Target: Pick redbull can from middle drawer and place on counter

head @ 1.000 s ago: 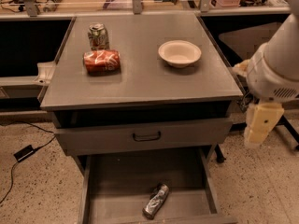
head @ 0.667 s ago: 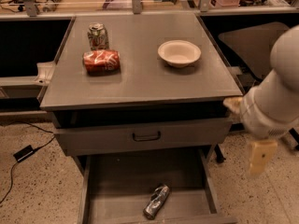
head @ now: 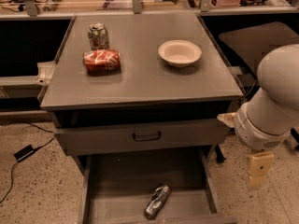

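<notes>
We see the can (head: 157, 201) lying flat in the open drawer (head: 122, 175); gripper (head: 259, 170) hangs outside, right; state: cannot tell.

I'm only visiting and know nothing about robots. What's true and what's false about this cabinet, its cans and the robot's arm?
1. The redbull can lies on its side in the open middle drawer. True.
2. The robot's tool is down inside that drawer, on the can. False: it hangs to the right of the cabinet, outside the drawer and apart from the can.
3. A white bowl sits on the counter. True.
4. The red soda can stands upright. False: it lies on its side, just in front of the upright greenish-white can.
</notes>
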`<control>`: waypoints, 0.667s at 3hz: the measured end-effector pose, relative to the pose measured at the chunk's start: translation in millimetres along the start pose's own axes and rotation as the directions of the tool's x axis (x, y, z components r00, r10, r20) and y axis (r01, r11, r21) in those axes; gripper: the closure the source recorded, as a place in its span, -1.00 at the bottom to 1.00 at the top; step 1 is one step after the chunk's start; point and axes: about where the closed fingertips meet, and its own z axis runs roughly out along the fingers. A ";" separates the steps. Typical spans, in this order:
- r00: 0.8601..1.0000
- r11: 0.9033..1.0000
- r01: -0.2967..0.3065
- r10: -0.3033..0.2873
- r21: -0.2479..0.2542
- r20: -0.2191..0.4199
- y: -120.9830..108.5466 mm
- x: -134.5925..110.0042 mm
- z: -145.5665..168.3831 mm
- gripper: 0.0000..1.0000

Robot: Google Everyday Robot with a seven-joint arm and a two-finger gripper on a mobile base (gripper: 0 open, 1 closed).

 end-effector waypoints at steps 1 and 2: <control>0.992 0.998 0.058 -0.053 -0.039 0.118 15.8 -13.2 48.2 -1.00; 0.944 0.971 0.238 -0.226 -0.020 0.242 44.9 -38.8 118.2 -1.00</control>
